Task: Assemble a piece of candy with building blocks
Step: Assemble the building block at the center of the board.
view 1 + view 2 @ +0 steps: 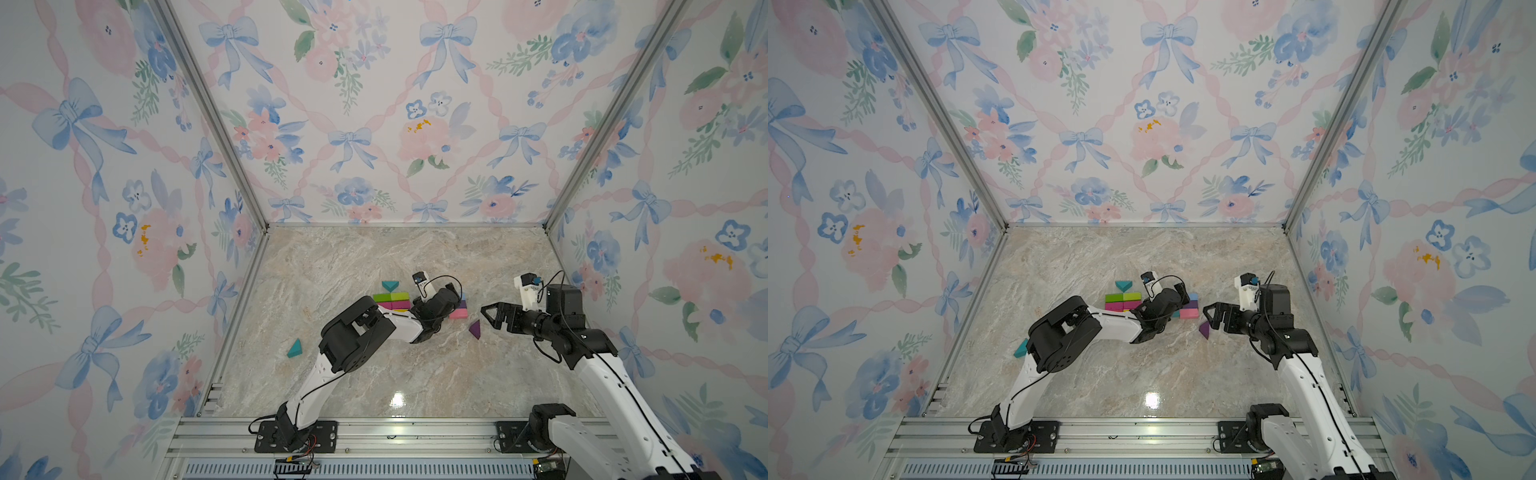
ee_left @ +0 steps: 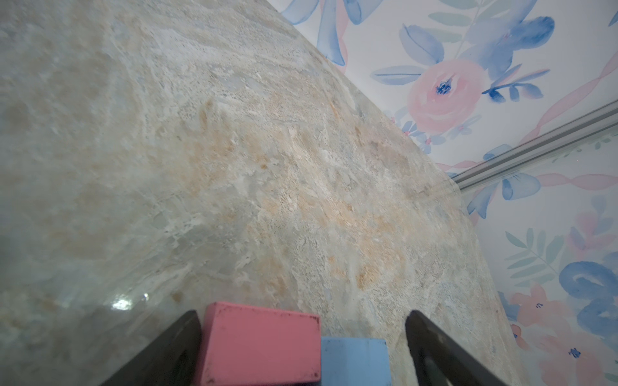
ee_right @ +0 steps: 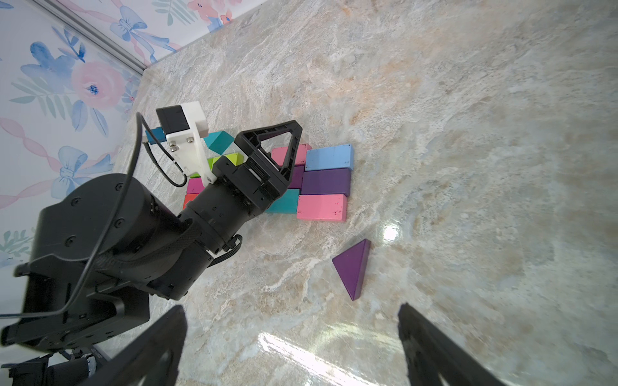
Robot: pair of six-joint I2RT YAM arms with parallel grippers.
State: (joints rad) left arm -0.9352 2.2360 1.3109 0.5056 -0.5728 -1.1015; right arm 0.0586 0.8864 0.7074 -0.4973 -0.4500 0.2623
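The building blocks lie flat in a tight cluster (image 1: 392,301) mid-table, with green, magenta, purple (image 3: 326,182), pink (image 3: 321,207) and teal pieces. A teal wedge (image 1: 390,285) sits at its far side. My left gripper (image 2: 303,314) is low over the cluster's right end, open, with a pink block (image 2: 261,344) and a light blue block (image 2: 354,361) between its fingers. One finger is right beside the pink block. A purple wedge (image 1: 476,329) lies apart, just ahead of my open, empty right gripper (image 3: 291,317). Another teal wedge (image 1: 295,348) lies alone at the left.
Flowered walls with aluminium corner posts (image 1: 552,224) close the marble table (image 1: 395,257) on three sides. A metal rail (image 1: 395,436) carrying both arm bases runs along the front. The left arm's elbow (image 1: 357,336) hangs over the table's left half.
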